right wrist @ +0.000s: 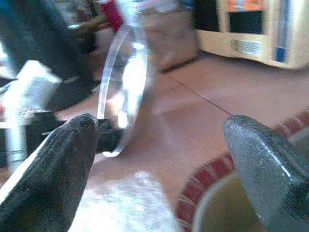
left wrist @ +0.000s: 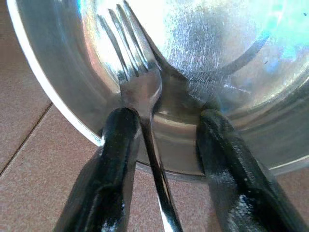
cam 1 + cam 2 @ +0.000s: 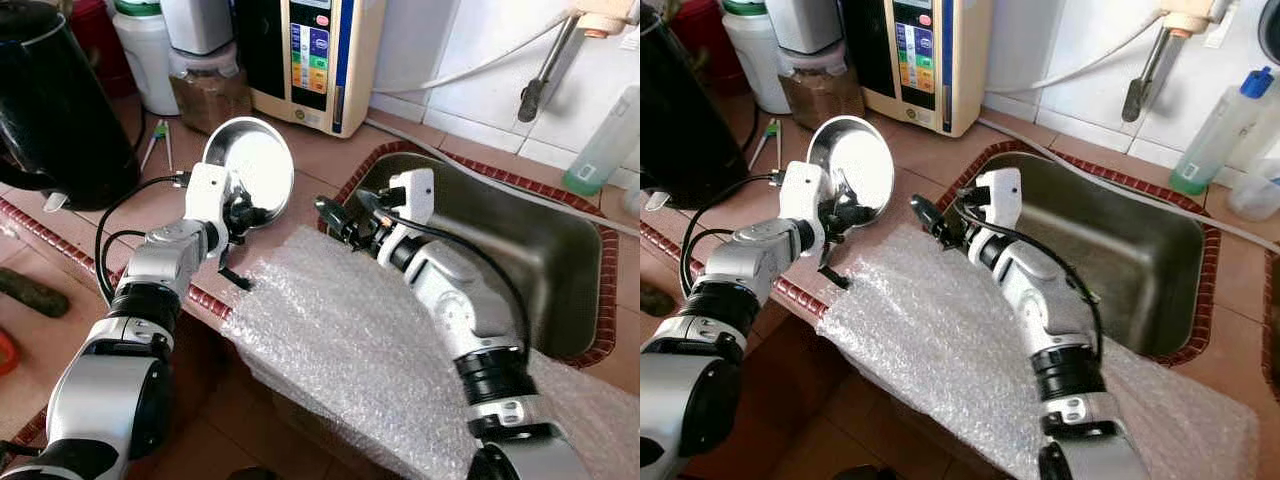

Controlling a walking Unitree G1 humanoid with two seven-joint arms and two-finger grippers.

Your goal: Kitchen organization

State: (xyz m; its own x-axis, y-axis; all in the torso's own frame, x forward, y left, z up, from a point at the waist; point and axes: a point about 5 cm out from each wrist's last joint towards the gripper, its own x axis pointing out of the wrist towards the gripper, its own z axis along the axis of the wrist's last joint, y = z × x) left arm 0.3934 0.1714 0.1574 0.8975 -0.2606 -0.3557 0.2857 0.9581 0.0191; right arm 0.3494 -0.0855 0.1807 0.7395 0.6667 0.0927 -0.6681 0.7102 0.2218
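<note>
Landmark: steel sink (image 3: 560,250), set into tiled worktop (image 3: 330,150).

- Bowl (image 3: 250,165): shiny steel, tilted on edge above worktop, left of sink, left tool's open fingers over its near rim.
- Fork (image 2: 140,87): steel, tines lying against bowl's inner wall, handle running back between left tool's fingers (image 2: 111,164); not pinched, as left wrist view shows.
- Left tool: open around fork at bowl's rim, just left of sink's near corner.
- Right tool (image 3: 335,218): held at sink's left rim, pointing toward bowl; fingers (image 1: 53,169) spread wide apart, gripping nothing.
- Bubble wrap (image 3: 340,330): clear sheet draped over worktop's front edge, in front of sink, under right forearm.
- Kettle (image 3: 55,100): black, far left of sink on worktop.
- Water unit (image 3: 310,55): cream box with coloured panel, behind and left of sink against wall.
- Jar (image 3: 205,85): brown contents, left of water unit.
- Tap (image 3: 545,65): metal spout above sink's back edge.
- Bottle (image 3: 605,140): clear greenish, behind sink's right end.
</note>
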